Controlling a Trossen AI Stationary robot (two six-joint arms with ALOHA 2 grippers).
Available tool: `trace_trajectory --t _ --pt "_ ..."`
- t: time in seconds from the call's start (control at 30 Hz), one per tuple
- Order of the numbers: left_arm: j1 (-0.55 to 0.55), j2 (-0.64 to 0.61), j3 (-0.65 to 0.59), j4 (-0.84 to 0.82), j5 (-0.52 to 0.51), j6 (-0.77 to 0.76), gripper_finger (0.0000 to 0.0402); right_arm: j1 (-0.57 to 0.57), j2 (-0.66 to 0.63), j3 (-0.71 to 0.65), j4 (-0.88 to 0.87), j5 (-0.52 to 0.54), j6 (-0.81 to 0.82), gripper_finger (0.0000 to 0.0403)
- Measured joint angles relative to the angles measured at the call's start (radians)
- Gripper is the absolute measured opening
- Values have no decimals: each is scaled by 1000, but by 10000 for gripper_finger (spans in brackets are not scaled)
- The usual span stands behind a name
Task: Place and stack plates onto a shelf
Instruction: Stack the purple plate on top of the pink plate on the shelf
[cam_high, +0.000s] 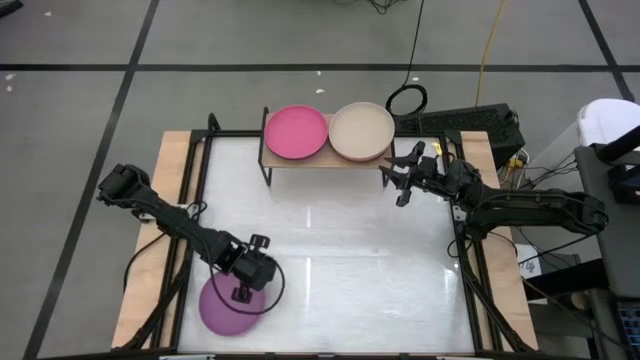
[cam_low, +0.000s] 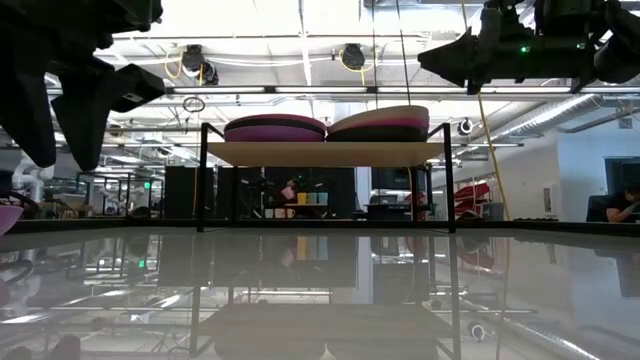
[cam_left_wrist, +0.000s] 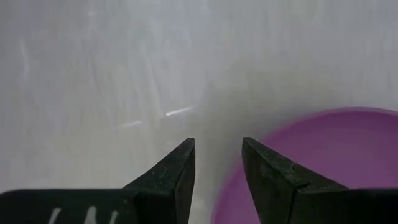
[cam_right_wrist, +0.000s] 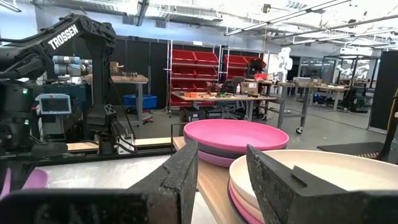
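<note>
White and glossy, the tabletop (cam_high: 340, 250) fills the lower middle of my overhead feed, with wooden strips along its left and right edges and grey floor around it. Beyond the table, my low camera looks into a workshop hall with ceiling lights and red bin racks.

At the far edge of the table stands the shelf (cam_high: 322, 160), a light wooden board on thin black legs. Two stacks of plates sit side by side on it, touching or nearly so: the left stack is topped by a magenta plate (cam_high: 296, 132), the right one by a beige plate (cam_high: 361, 131). From the low camera I can see darker and pink rims layered underneath both tops, but I cannot count them reliably.

One purple plate (cam_high: 222, 310) lies flat on the table at the near left corner. My left gripper (cam_high: 243, 291) hangs right over its far rim, fingers (cam_left_wrist: 177, 177) apart with a narrow gap and holding nothing.

My right gripper (cam_high: 398, 180) floats in the air just off the right end of the shelf, beside the beige stack, fingers (cam_right_wrist: 180, 180) spread and empty.
</note>
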Motion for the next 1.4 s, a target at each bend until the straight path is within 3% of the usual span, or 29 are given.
trace_trajectory --t 0.23,0.57,0.8,0.9,1.13,1.4 --pt "-46 0 -11 3 1 -48 138 0 0 0 -6 -2 9 118" --pt "-35 0 -120 88 44 -59 138 0 0 0 -7 -3 13 118" --pt "-3 0 -201 106 141 -59 136 0 -1 -8 -20 -3 30 118" --pt "11 -2 -219 112 189 -66 114 0 0 -20 -21 -2 30 118" --pt "66 -5 -222 135 251 -12 15 0 0 -32 -21 -2 50 118" --pt "193 -1 -189 238 189 -18 13 0 0 -32 -21 -1 46 118"
